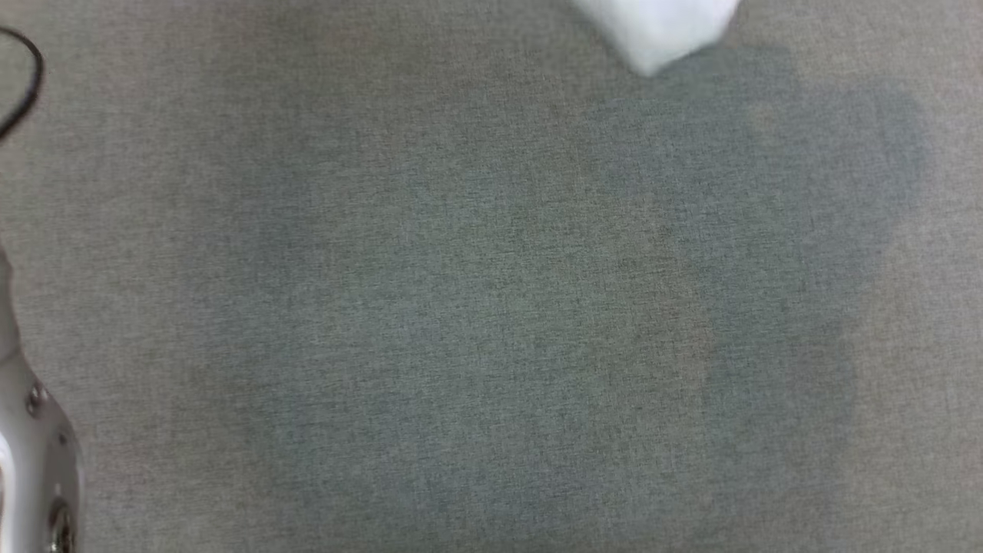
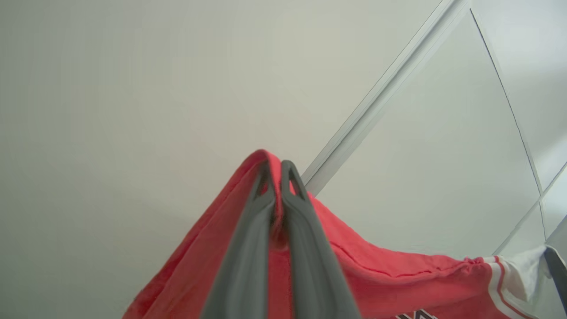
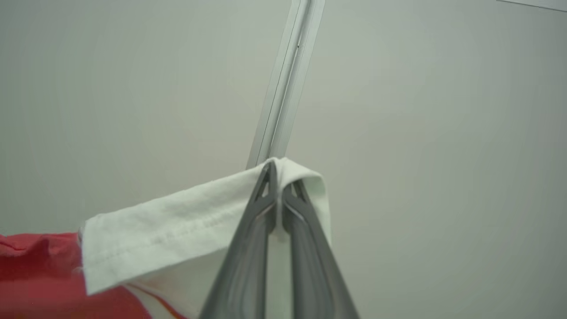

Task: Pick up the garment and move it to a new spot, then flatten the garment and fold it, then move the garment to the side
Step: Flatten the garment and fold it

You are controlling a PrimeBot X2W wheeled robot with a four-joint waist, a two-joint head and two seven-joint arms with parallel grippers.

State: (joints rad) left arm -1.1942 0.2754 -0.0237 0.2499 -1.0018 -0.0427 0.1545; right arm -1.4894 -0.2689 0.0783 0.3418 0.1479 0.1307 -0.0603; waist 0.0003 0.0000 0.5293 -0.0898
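Left gripper point(image 2: 278, 170) and right gripper point(image 3: 281, 177) pinch the garment point(image 2: 381, 274) hanging between them.

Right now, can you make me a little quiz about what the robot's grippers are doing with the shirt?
1. Multiple choice: what colour is the part of the garment that the left gripper pinches? A) red B) blue C) green
2. True or false: the right gripper is wide open and holds nothing.
3. Fill in: the right gripper pinches a ____ hemmed edge of the garment.

Key: 1 A; 2 false; 3 white.
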